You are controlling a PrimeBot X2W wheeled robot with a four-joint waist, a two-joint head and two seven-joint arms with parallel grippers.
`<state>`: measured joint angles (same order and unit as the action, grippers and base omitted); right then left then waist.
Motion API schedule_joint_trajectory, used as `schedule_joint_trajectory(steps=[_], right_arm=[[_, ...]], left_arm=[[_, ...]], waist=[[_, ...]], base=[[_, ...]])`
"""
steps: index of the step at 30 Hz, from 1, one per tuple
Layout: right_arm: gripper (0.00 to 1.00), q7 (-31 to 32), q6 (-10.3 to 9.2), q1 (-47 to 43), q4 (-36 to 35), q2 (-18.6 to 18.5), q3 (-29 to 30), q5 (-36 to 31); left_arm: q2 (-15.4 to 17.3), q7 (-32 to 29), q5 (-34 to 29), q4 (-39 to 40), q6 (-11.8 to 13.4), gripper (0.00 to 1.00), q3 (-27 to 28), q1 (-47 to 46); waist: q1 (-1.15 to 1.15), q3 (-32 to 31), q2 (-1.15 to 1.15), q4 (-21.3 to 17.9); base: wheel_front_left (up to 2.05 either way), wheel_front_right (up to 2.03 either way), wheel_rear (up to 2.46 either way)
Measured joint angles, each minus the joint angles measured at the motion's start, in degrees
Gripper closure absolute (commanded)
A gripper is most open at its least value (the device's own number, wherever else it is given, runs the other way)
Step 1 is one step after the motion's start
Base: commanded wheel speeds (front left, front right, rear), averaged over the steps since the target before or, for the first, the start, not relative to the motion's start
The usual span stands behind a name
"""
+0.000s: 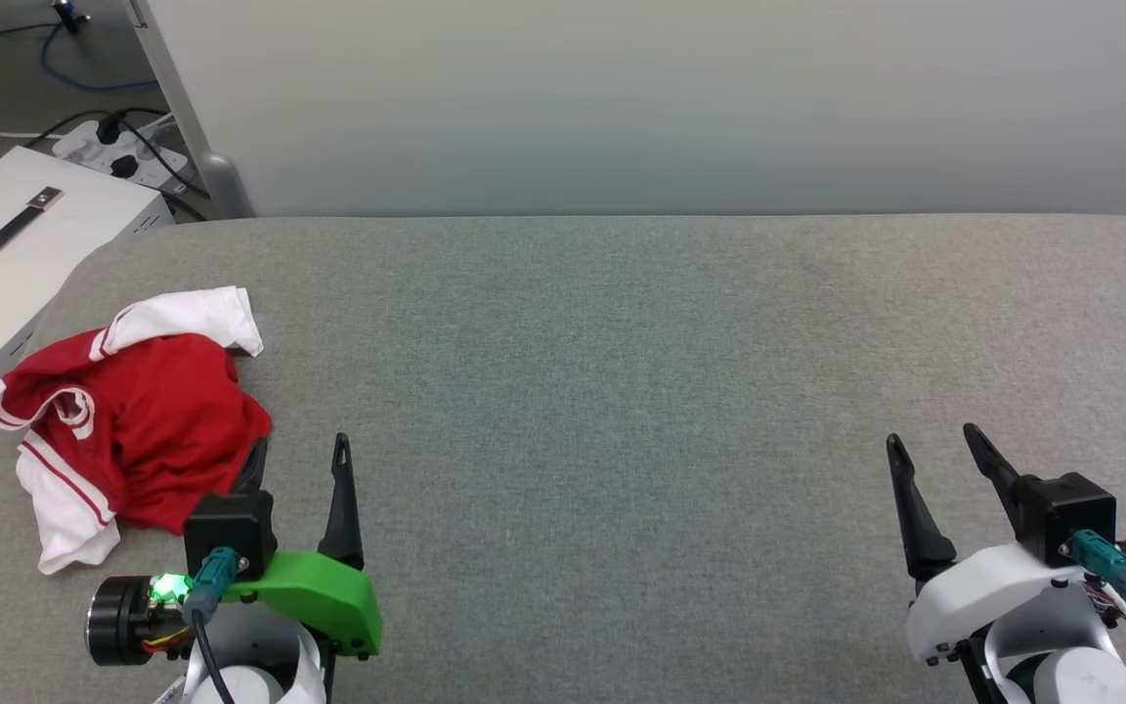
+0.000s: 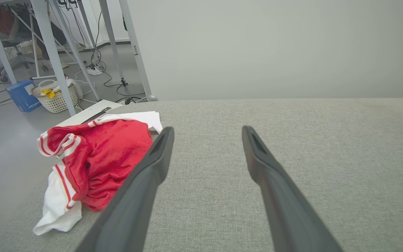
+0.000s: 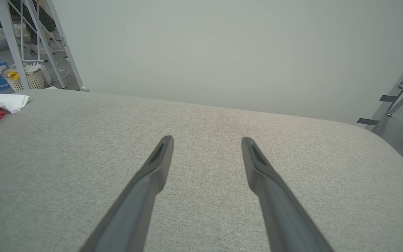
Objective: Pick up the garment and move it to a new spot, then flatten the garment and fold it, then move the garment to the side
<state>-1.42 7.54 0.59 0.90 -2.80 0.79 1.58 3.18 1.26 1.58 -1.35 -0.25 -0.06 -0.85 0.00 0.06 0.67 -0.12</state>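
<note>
Nothing done yet: garment point(image 1: 148, 420) lies crumpled at nine o'clock on the desk point(image 1: 622, 391); left pincer point(image 1: 301, 448), right pincer point(image 1: 931, 435) spread, empty.

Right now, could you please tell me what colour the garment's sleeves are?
White sleeves, red-striped trim; left wrist view.

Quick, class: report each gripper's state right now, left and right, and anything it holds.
Left gripper: open, holding nothing; the crumpled red T-shirt with white sleeves lies to its left, ungripped.
Right gripper: open, holding nothing.
</note>
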Motion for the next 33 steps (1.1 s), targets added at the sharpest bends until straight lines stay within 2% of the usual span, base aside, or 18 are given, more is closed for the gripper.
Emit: schedule_joint_trajectory(steps=[33], right_arm=[[0.0, -3.92, 0.0, 0.04, 0.63, 0.0, 1.57, 2.82]], left_arm=[[0.0, 4.01, 3.28, -3.61, -0.55, 0.0, -0.7, -0.03]], waist=[[0.0, 0.63, 0.0, -0.11]], base=[[0.0, 0.0, 0.0]])
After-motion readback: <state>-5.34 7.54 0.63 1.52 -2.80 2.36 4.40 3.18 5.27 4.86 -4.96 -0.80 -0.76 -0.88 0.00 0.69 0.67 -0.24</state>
